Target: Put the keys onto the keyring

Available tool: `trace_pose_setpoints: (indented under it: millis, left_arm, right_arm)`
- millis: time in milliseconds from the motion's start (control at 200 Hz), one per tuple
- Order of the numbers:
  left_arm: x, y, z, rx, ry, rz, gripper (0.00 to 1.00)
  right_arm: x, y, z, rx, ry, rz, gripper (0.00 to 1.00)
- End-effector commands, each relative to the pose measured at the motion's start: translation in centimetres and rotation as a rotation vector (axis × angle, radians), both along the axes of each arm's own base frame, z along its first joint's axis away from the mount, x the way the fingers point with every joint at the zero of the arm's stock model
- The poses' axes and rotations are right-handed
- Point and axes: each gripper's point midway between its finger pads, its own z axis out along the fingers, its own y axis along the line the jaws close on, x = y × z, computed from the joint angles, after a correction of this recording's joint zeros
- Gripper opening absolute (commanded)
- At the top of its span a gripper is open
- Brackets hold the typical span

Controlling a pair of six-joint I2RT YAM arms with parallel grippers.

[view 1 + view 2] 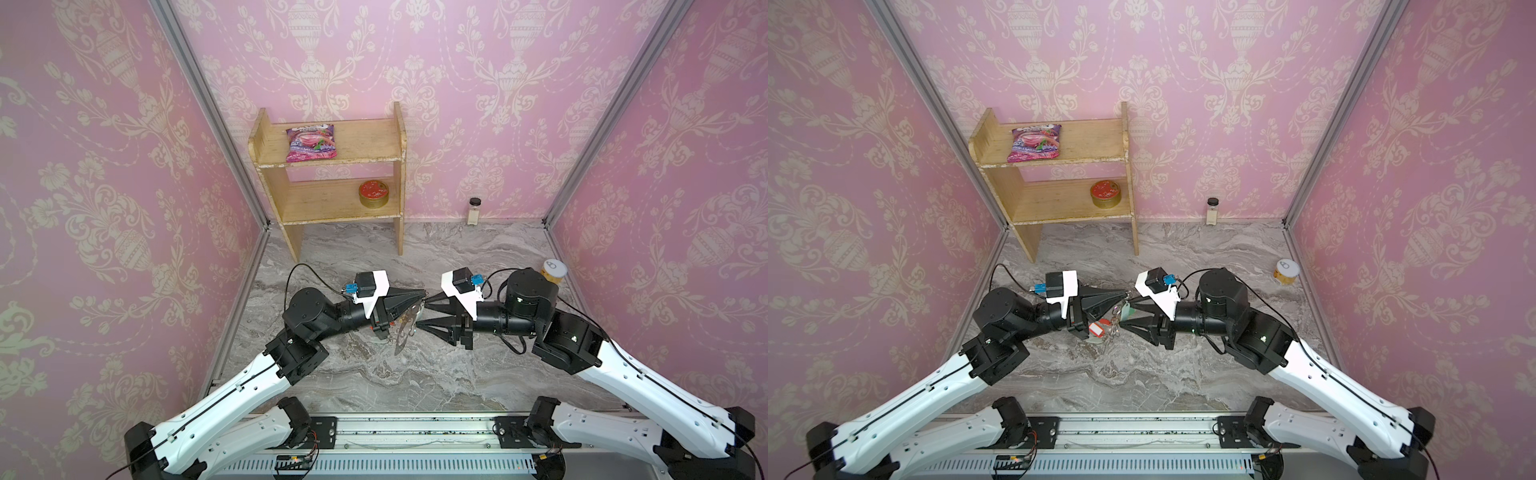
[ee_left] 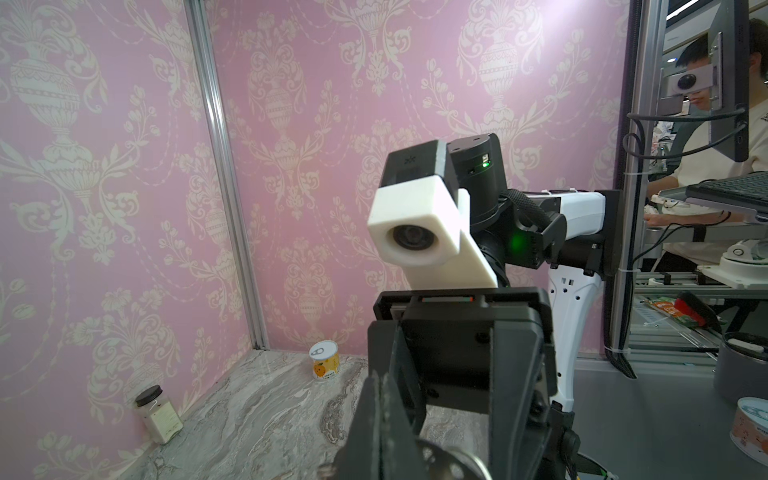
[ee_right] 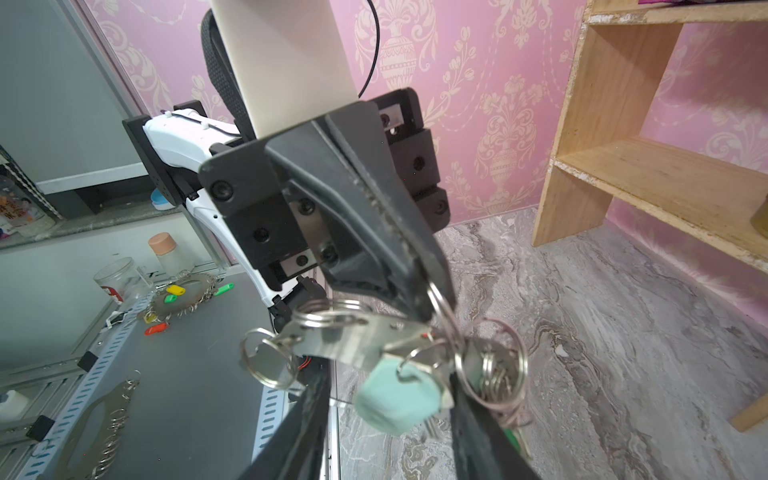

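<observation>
Left pincer (image 1: 424, 296): clamps the keyring (image 3: 353, 336) by its rim, holds it above the surface (image 1: 374, 374). Right pincer (image 1: 423, 312): stands parted around the keys (image 3: 397, 401), contact unclear. Looks threaded, dangling off the rim. Seemingly left: back away, lower everything.

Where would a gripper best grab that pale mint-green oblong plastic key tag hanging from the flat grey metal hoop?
Probably across the mint-green tag's two broad flat faces, approaching from the right: it dangles free under the hoop, a flatter target than the bunched rings, and the left gripper pinches the hoop from the left.
</observation>
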Motion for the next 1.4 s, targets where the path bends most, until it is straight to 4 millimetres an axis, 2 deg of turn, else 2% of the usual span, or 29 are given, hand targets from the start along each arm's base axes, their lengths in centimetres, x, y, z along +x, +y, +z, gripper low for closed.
trace_pose_setpoints:
  millis: [0,105,245,305,600,681,781,821,856,891,1046,1131,1306,1346,1396]
  left_arm:
    - [-0.8,0.5,1.6,-0.047,-0.039,-0.021,0.0]
    - [-0.9,0.6,1.7,-0.049,-0.042,-0.023,0.0]
    - [-1.0,0.6,1.9,-0.052,-0.041,-0.029,0.0]
    - [-1.0,0.6,1.9,-0.053,-0.041,-0.031,0.0]
    - [-1.0,0.6,1.7,-0.047,-0.045,-0.024,0.0]
    - [-1.0,0.6,1.6,-0.045,-0.043,-0.023,0.0]
    - [-1.1,0.7,1.7,-0.046,-0.046,-0.024,0.0]
    - [-1.0,0.7,1.8,-0.046,-0.045,-0.023,0.0]
    - [-1.1,0.7,1.8,-0.046,-0.045,-0.026,0.0]
    - [-1.1,0.6,1.9,-0.047,-0.045,-0.029,0.0]
    - [-1.2,0.4,2.0,-0.052,-0.04,-0.051,0.0]
    - [-1.3,0.4,2.1,-0.054,-0.041,-0.055,0.0]
    - [-1.3,0.4,2.0,-0.049,-0.039,-0.051,0.0]
    - [-1.3,0.5,2.0,-0.049,-0.041,-0.049,0.0]
    - [-1.3,0.4,1.9,-0.046,-0.041,-0.049,0.0]
  right_arm:
    - [-0.5,0.1,0.3,0.023,-0.005,0.015,0.55]
    - [-0.6,-0.1,0.4,0.025,-0.01,0.014,0.57]
    - [-0.2,0.1,0.4,0.02,-0.001,0.003,0.34]
    - [-0.1,0.2,0.4,0.023,0.0,-0.002,0.29]
    - [0.2,-0.2,0.4,0.021,-0.001,-0.029,0.14]
    - [0.1,-0.3,0.5,0.017,-0.005,-0.034,0.13]
    - [0.0,-0.5,0.6,0.01,-0.007,-0.033,0.18]
    - [-0.1,-0.5,0.6,0.009,-0.008,-0.027,0.28]
    - [-0.2,-0.4,0.6,0.011,-0.008,-0.017,0.41]
    - [-0.3,-0.3,0.6,0.017,-0.011,-0.006,0.47]
    - [-0.4,0.5,1.2,0.046,-0.009,0.03,0.58]
    - [-0.4,0.6,1.3,0.045,-0.014,0.032,0.53]
    - [-0.5,0.5,1.2,0.041,-0.013,0.037,0.33]
    - [-0.5,0.5,1.2,0.041,-0.011,0.039,0.32]
    - [-0.8,0.4,1.3,0.043,-0.013,0.048,0.22]
